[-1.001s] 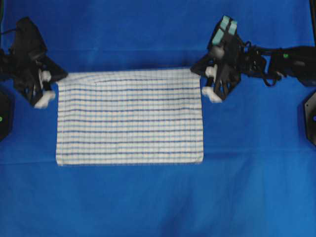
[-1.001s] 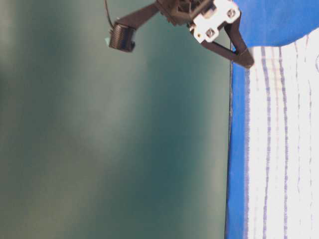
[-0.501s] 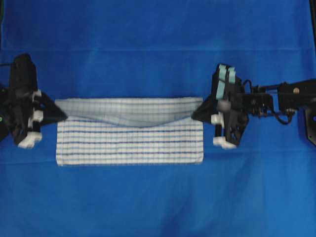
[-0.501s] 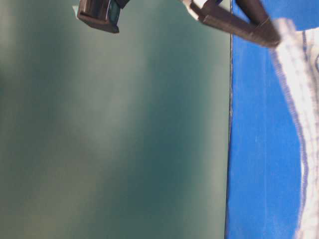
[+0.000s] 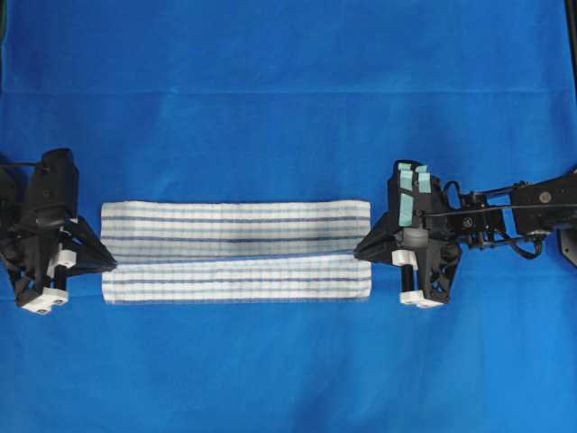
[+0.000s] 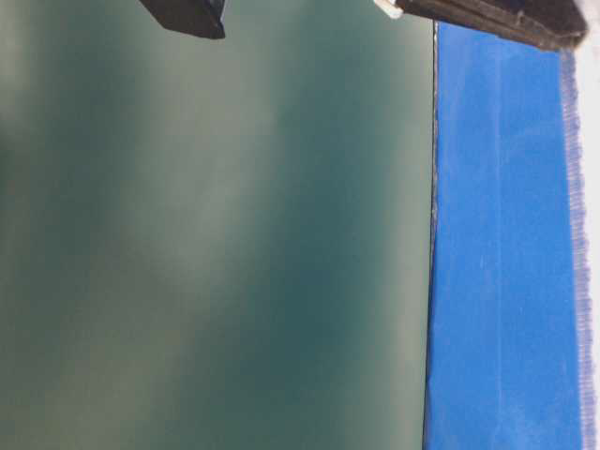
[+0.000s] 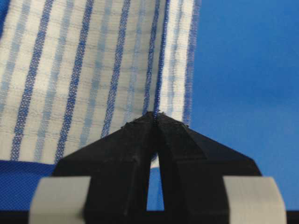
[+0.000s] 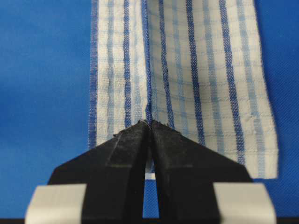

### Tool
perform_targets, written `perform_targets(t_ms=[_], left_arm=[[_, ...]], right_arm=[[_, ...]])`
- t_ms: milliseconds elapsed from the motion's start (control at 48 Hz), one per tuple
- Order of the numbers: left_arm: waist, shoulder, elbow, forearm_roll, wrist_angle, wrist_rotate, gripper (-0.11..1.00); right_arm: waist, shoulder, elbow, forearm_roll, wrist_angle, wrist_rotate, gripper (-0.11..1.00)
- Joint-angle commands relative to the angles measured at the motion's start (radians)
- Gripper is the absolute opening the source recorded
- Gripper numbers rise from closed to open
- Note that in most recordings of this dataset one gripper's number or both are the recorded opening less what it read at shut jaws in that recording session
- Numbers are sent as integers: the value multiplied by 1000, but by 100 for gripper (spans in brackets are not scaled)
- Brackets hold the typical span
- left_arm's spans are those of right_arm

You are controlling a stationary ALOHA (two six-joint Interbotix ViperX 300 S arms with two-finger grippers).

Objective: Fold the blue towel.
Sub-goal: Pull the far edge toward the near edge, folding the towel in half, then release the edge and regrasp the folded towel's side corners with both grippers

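The blue towel, white with dark and pale blue stripes, lies as a long low band across the middle of the overhead view, its far half carried over toward the near edge. My left gripper is shut on the towel's left end, pinching the raised edge. My right gripper is shut on the right end, gripping the edge the same way. Both wrist views show the upper layer stretched over the lower one, which rests on the sheet. The table-level view shows only a fringe of the towel.
A large plain blue sheet covers the whole work surface. Its left edge and a dark green wall fill the table-level view. Dark arm hardware extends in from the top.
Both grippers have pulled the far edge of the towel toward the near edge and lower. The raised, sagging fold of half a second ago is now nearly flat over the lower layer.
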Motion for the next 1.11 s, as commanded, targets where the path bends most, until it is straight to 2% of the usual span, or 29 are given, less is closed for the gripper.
perform_targets(t_ms=[0, 417, 480, 521, 688, 751, 813, 918, 1084], left_arm=[[-5, 21, -28, 0, -14, 2, 0], [-5, 74, -46, 0, -41, 2, 2], [-5, 69, -44, 0, -37, 2, 8], [-5, 64, -44, 0, -34, 0, 17], [31, 20, -37, 2, -15, 8, 60], [60, -5, -29, 3, -11, 9, 73], [94, -31, -18, 3, -11, 12, 76], [138, -57, -8, 6, -11, 17, 73], [198, -40, -2, 6, -12, 74, 72]], right_arm=[[5, -15, -12, 8, 3, -2, 4], [6, 5, -26, 9, 9, -2, 5], [9, 5, -28, 9, 8, -2, 6], [11, 5, -31, 9, 8, -2, 10], [5, -5, -38, 5, 14, -6, 59], [-17, -9, -35, 5, 14, -6, 65], [-43, -8, -32, 5, 14, -6, 61], [-89, -6, -35, 5, 14, -6, 60], [-161, 9, -29, 3, 14, -6, 60]])
